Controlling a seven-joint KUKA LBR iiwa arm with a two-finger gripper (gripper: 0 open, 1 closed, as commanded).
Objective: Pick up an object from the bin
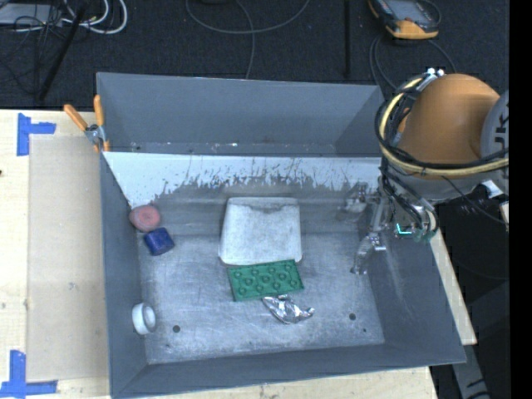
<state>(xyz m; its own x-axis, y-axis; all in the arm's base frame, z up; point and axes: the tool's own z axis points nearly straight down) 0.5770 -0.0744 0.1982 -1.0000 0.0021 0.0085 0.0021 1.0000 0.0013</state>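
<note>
Green studded plate (266, 280) lies in the bin (249, 123); the gripper (366, 254) hangs well right of it; we cannot tell if it is open.

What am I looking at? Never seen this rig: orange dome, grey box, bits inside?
One camera looks down, slightly from one side, into a grey metal bin. The orange dome is a cover on the robot arm, which reaches in from the picture's right. Its gripper hangs over bare floor at the bin's right side; I see nothing held in it. In the bin lie a white square tray in the middle, a green studded plate against its near edge, crumpled foil just below that, and at the left a pink round piece, a blue block and a small white cap.
</note>
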